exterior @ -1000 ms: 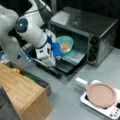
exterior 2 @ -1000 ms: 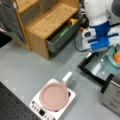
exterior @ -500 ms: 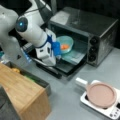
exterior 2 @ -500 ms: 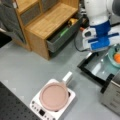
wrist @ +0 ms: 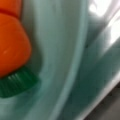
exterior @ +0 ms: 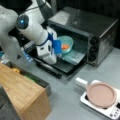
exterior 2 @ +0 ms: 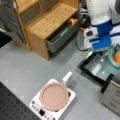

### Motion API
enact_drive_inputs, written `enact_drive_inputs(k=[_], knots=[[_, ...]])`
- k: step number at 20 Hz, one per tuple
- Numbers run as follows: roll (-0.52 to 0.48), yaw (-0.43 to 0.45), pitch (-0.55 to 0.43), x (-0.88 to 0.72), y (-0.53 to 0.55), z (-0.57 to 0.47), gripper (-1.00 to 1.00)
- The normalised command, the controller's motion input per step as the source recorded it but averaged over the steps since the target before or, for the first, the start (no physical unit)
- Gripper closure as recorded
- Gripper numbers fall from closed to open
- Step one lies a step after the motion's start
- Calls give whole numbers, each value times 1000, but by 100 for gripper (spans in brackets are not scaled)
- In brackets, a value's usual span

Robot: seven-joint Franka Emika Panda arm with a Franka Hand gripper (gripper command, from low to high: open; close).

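My gripper (exterior: 58,47) (exterior 2: 103,45), with a blue mount, is at the left rim of a teal bowl (exterior: 70,40) (exterior 2: 111,55) in both front views. The bowl sits in the mouth of a dark toaster oven (exterior: 85,25) (exterior 2: 112,95), above its lowered glass door (exterior: 68,65) (exterior 2: 97,67). An orange carrot (exterior: 65,46) (exterior 2: 117,57) lies inside the bowl. The wrist view is pressed close to the bowl's wall (wrist: 65,50). There the carrot (wrist: 12,42) and its green top (wrist: 17,82) fill the left side, and the fingers do not show.
A pink pan (exterior: 101,95) (exterior 2: 53,96) sits on a white cooker (exterior: 111,112) (exterior 2: 43,111) on the grey table top. A wooden cabinet (exterior: 20,92) (exterior 2: 47,22) has an open grey drawer (exterior: 37,80) (exterior 2: 62,40) holding yellow and green items, close to the arm.
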Motion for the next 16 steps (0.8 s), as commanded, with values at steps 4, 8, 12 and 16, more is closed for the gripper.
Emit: enact_drive_inputs(k=[4,8,12,16], knots=[[-55,-104,-46,-18,200,44,100],[-39,-115,-47,8,179,31,100],[-32,-122,-49,33,173,23,100],[-28,-111,-36,15,137,13,100]])
